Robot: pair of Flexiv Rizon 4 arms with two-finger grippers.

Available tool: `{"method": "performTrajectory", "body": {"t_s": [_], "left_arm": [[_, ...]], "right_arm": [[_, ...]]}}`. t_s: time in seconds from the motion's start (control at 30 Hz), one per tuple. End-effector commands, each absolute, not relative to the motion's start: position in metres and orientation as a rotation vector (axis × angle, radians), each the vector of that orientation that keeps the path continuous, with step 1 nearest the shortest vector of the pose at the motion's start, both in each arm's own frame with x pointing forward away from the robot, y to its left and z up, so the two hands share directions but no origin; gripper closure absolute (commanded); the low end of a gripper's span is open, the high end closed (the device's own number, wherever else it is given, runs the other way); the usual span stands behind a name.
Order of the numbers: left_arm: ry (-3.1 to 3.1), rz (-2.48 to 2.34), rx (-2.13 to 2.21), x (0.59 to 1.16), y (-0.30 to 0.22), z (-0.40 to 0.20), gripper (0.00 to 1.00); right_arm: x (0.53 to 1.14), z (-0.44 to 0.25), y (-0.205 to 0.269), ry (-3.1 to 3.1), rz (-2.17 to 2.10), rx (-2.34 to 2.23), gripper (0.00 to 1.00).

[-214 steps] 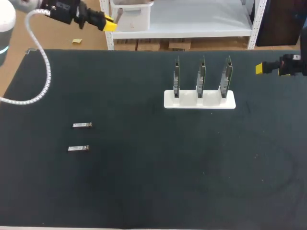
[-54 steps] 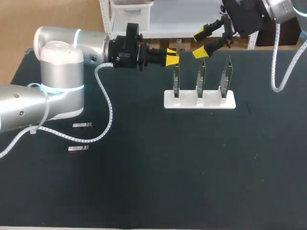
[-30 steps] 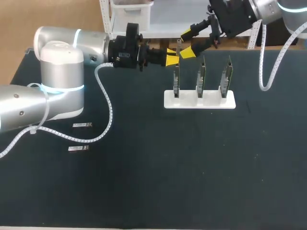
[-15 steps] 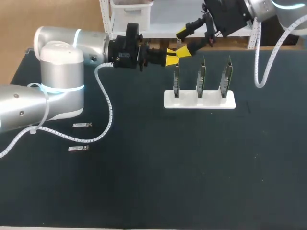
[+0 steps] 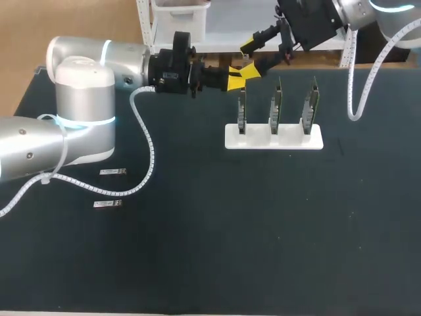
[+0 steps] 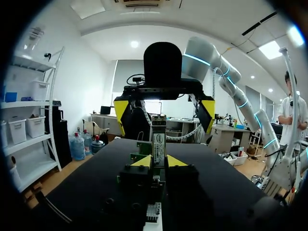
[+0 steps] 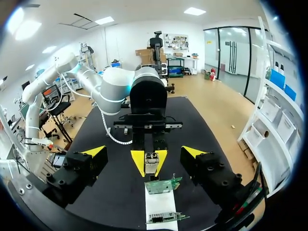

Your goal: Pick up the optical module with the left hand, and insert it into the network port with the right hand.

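My left gripper (image 5: pixel 237 78) is held level above the table's far edge, just left of the card stand, and is shut on a small metal optical module (image 6: pixel 159 140). The module sticks out from between its yellow tips. My right gripper (image 5: pixel 251 58) faces it from the far right, open wide. Its yellow fingertips (image 6: pixel 208 108) stand on either side of the module without touching it. In the right wrist view the module (image 7: pixel 151 162) shows end-on between the left gripper's tips, ahead of my right gripper (image 7: pixel 144 151). The network cards (image 7: pixel 162 185) lie below it.
A white stand (image 5: pixel 273 136) holds three upright network cards (image 5: pixel 276 105) at the table's back middle. Two more optical modules (image 5: pixel 112 172) (image 5: pixel 107 204) lie flat at the left, under the left arm's cable. The dark table top is bare in front.
My right gripper has moved left and slightly up, from the table's far right edge to around the held module, still open. The left arm and its module have moved right and down.
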State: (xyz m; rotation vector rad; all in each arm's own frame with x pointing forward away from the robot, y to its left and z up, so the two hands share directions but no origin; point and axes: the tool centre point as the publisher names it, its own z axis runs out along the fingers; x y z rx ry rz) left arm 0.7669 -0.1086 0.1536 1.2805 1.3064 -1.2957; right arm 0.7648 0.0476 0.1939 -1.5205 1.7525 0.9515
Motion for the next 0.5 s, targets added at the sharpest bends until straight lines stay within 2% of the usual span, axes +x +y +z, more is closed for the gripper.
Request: {"method": "performTrajectory", "body": {"t_s": [0.03,0.07,0.1,0.13,0.5], "left_arm": [[1.309,-1.291,1.276,0.7651,-0.1085,0.1534,1.00],[1.309,-1.291,1.276,0.7651,-0.1085,0.1534,1.00],[1.309,-1.291,1.276,0.7651,-0.1085,0.1534,1.00],[1.309,-1.291,1.276,0.7651,-0.1085,0.1534,1.00],[1.309,-1.291,1.276,0.7651,-0.1085,0.1534,1.00]], "right_arm": [[0.7644,0.1937,0.0480,1.754,0.947,-1.519,0.00],[0.7645,0.1938,0.0481,1.753,0.946,-1.520,0.17],[0.7646,0.1938,0.0481,1.752,0.944,-1.521,0.70],[0.7646,0.1939,0.0481,1.751,0.944,-1.520,1.00],[0.7627,0.1936,0.0476,1.761,0.936,-1.522,1.00]]}}
